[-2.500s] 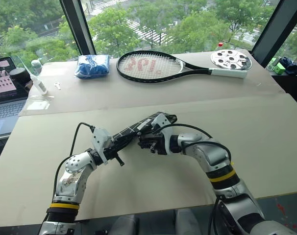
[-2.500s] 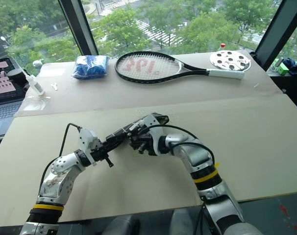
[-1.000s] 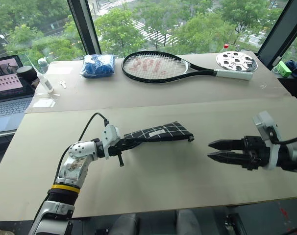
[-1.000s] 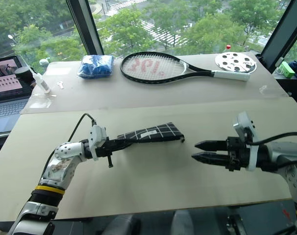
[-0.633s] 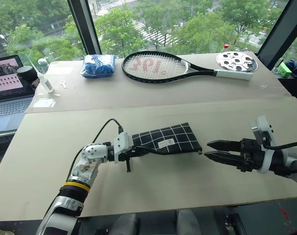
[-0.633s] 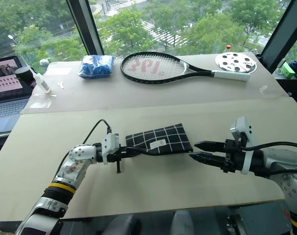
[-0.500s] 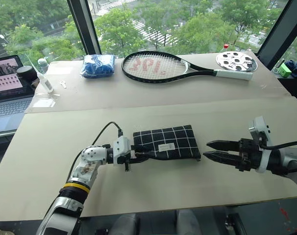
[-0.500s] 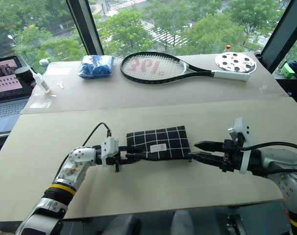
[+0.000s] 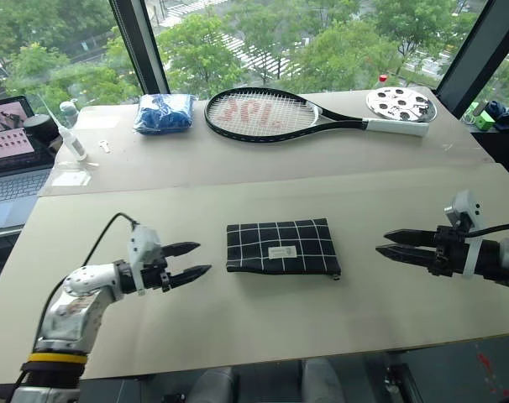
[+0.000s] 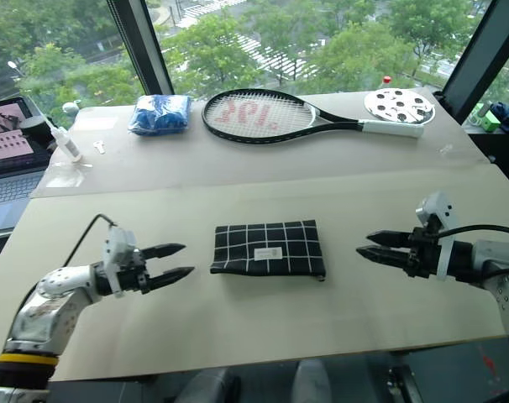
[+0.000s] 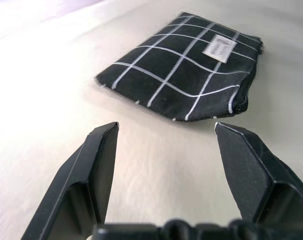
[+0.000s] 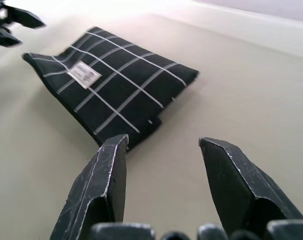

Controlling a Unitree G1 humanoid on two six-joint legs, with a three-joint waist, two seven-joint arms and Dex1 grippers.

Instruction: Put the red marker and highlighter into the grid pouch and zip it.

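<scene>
The grid pouch (image 9: pixel 281 246) lies flat between our left gripper (image 9: pixel 191 261) and right gripper (image 9: pixel 390 244), long axis pointing at each, left nearer; both jaws are parted and empty.

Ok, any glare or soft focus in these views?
Left wrist view: washed-out glare in the far corner, grid pouch sharp. Right wrist view: pale glare along the far edge, left gripper soft. Eye views: even daylight, tennis racket crisp.

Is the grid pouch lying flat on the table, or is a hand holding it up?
Flat. The grid pouch rests label-up on the table, apart from both open hands: left hand, right hand.
</scene>
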